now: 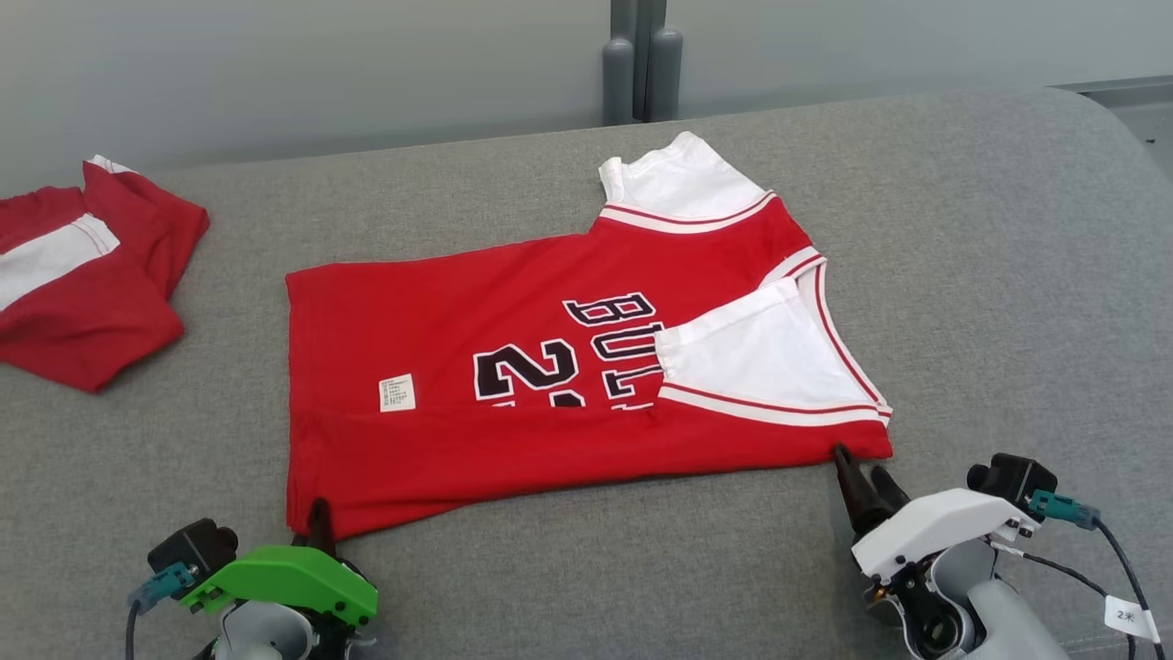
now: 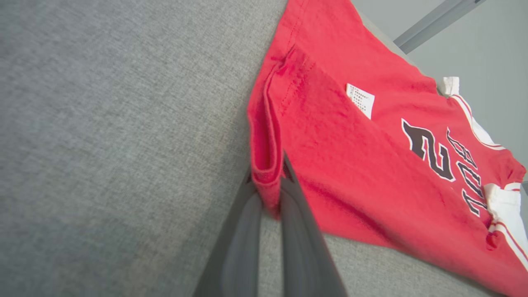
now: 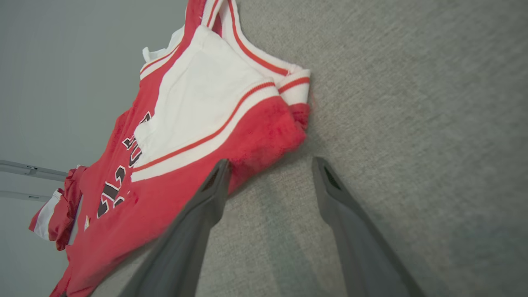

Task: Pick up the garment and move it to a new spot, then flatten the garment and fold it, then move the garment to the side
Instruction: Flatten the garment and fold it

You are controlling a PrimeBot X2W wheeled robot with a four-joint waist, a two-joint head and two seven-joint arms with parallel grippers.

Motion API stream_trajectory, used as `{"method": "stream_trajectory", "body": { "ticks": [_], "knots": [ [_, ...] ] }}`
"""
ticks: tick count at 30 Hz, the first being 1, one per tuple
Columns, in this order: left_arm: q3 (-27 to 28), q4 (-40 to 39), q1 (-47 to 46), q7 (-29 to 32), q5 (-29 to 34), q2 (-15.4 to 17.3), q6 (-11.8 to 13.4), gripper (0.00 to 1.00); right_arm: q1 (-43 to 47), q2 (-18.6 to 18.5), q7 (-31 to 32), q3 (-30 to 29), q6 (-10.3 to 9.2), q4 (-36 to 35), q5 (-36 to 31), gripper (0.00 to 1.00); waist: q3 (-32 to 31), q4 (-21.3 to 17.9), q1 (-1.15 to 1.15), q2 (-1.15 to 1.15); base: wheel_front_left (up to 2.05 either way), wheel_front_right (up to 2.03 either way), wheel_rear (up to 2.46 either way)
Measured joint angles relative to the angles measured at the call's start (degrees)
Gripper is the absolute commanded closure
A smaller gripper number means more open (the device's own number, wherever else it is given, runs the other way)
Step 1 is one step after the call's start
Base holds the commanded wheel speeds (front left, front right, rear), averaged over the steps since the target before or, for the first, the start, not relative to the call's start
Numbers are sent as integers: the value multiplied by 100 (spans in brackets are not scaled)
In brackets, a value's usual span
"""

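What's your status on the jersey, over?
Left gripper shut on jersey near hem corner. Right gripper open at shoulder corner, not gripping. Jersey flat, sleeve folded in. Second red garment far left, clear of it.

I count two red garments on the one grey upholstered surface point(image 1: 1008, 275): a red jersey point(image 1: 458, 302) spread in the middle and a second red garment point(image 1: 92, 302) crumpled at the far left. The jersey carries one small white label point(image 1: 397, 392). Two grippers sit near: a green-shelled left gripper point(image 1: 318, 518) and a white-shelled right gripper point(image 1: 860, 461). Two grey posts point(image 1: 619, 78) stand at the far wall.
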Motion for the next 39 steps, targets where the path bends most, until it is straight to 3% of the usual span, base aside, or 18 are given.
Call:
{"method": "stream_trajectory", "body": {
  "ticks": [4,5,6,8,9,16,23,29,39],
  "knots": [
    [-43,1,-21,24,0,-18,7,100,-449,-8,-37,99,1,539,337,0,17,81,0,0,0,0,0],
    [-47,2,-22,23,-1,-20,7,100,-544,-8,-63,134,1,654,431,8,21,96,0,0,0,0,0],
    [-49,4,-23,22,-2,-22,7,100,-628,-9,-89,175,1,748,480,48,24,109,0,0,0,0,0],
    [-57,12,-30,20,-4,-24,7,100,-759,-8,-192,258,1,918,475,86,24,126,0,0,0,0,0],
    [-63,14,-37,10,-8,-24,7,100,-808,-5,-243,292,1,973,476,100,23,134,0,0,0,0,0],
    [-88,-110,-19,-69,-12,-23,-30,100,-912,-48,-490,363,0,886,501,100,-26,129,0,0,0,0,0],
    [-172,-704,456,-120,-87,-75,-42,100,-343,-330,-522,191,2,175,598,100,-125,131,0,0,0,0,0],
    [-301,-1347,1122,-76,-138,-110,132,100,513,-467,-420,-32,7,-520,515,100,-152,169,0,0,0,0,0],
    [-377,-1727,1569,116,-170,-111,453,100,1016,-182,-174,-454,7,-887,-25,100,-180,155,0,0,0,0,0]
  ]
}}
